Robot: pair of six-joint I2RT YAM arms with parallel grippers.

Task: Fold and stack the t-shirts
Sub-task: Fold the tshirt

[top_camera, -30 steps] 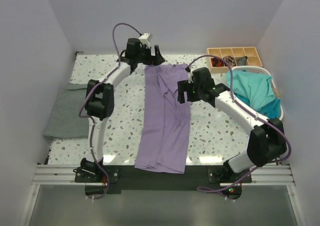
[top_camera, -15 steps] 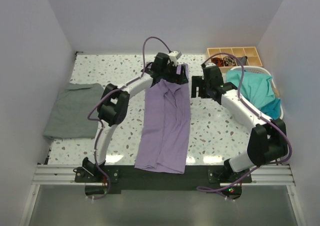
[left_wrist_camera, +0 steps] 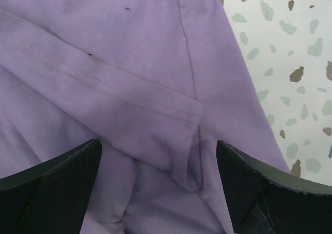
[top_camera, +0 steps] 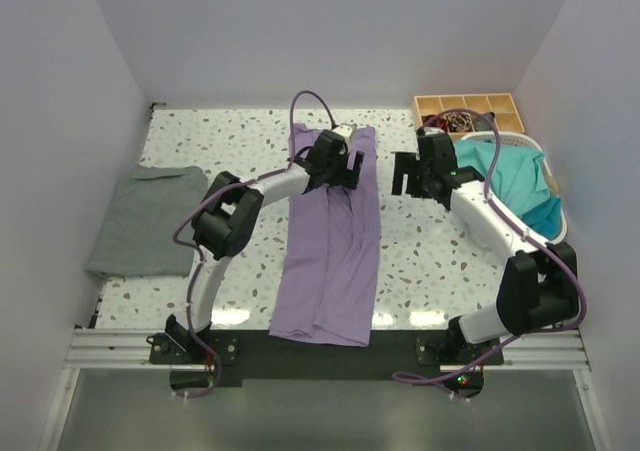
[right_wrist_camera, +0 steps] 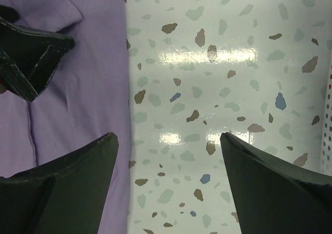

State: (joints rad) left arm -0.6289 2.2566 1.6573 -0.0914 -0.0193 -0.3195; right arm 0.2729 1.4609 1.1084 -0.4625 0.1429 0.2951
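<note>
**Both arms off the purple shirt, jaws wide, lengthwise fold in place**

We find the purple shirt (top_camera: 325,261) lying as a long narrow strip from the near edge of the table (top_camera: 220,136) to its far part. It is soft thin knit, smooth in the near half and creased toward the far end.

The left gripper (top_camera: 343,174) now hangs over that far end, having crossed from beyond the shirt's far left corner within the last second. Its jaws stand wide and hold nothing. Its wrist view shows a stitched sleeve hem lying flat on the shirt body.

The right gripper (top_camera: 410,176) has left the shirt's right edge. It now hovers over bare speckled table just beside the cloth, also spread and empty.

We judge the side folds complete and the crosswise fold outstanding.

A grey shirt (top_camera: 145,221) lies folded at the left edge. Teal shirts (top_camera: 505,181) sit heaped in the white perforated basket (top_camera: 520,139). A wooden tray (top_camera: 470,106) stands behind it.
</note>
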